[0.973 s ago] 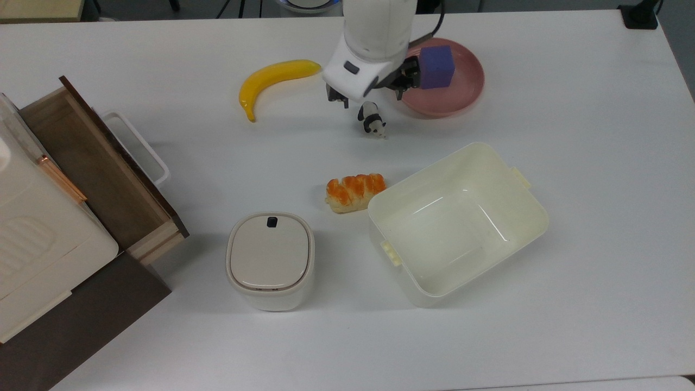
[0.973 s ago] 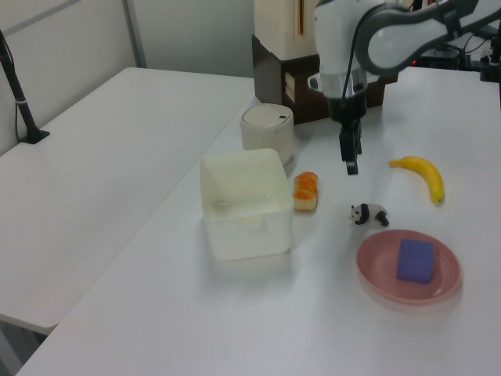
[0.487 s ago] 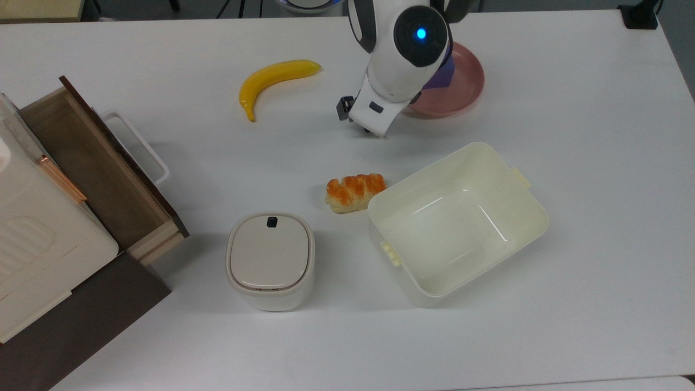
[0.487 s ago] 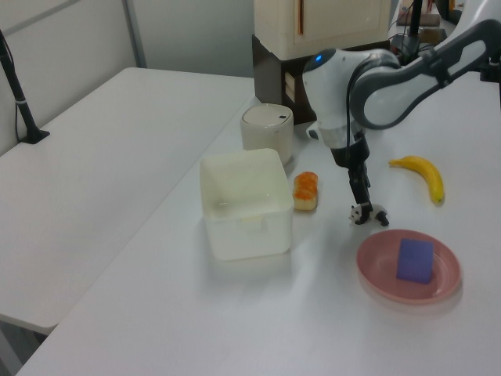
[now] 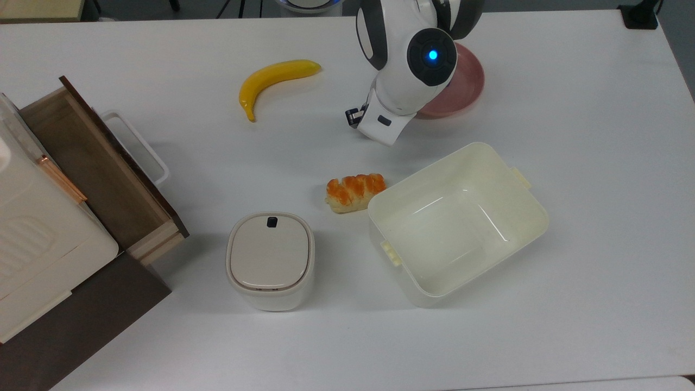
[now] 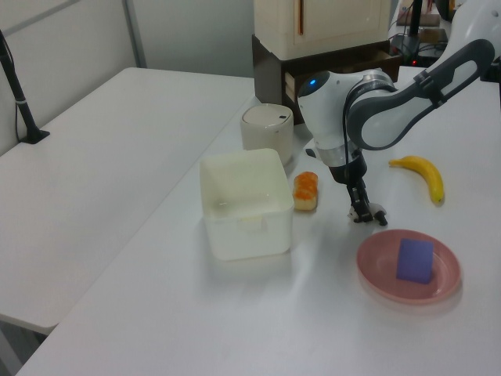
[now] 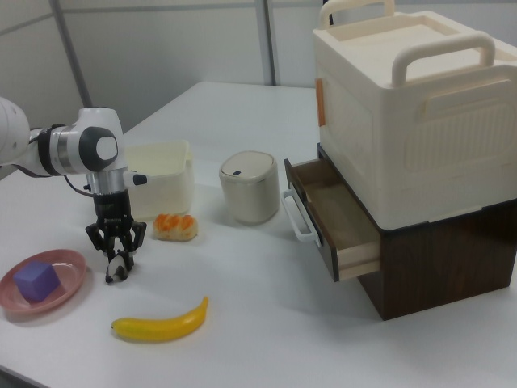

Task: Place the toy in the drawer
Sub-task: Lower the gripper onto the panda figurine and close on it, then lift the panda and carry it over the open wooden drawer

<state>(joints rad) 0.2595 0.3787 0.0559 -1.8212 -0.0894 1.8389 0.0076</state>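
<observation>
Since a second ago the arm has come down from above the table to the toy [image 7: 119,266], and its wrist body now covers that spot in the top view. The toy, a small black-and-white panda, stands on the white table [image 5: 597,163] between the banana [image 7: 161,325] and the pink plate [image 7: 42,283]. In the right view the gripper [image 7: 118,260] points straight down over it, one finger [image 7: 97,241] on each side of the figurine; the jaws stand partly spread, and whether the pads touch the toy cannot be told with certainty, though they appear to sit close against it. In the left view the gripper [image 6: 364,213] reaches the tabletop just beside the plate [image 6: 408,268], with a part of the toy [image 6: 378,212] showing at the fingertips.

The purple cube [image 6: 415,260] lies on the plate. The orange-topped bread roll [image 5: 355,191] rests against a corner of the cream tub [image 5: 457,222], which stands open. A lidded white canister [image 5: 270,259] stands near the roll, towards the top view's left. The banana [image 5: 274,81] lies apart from the toy, towards the top view's upper left.

The drawer [image 5: 98,168] is pulled out from the dark cabinet [image 7: 444,267], well apart from the toy, its white loop handle [image 5: 138,145] facing the table. A cream case [image 7: 412,105] with handles sits on top of the cabinet.
</observation>
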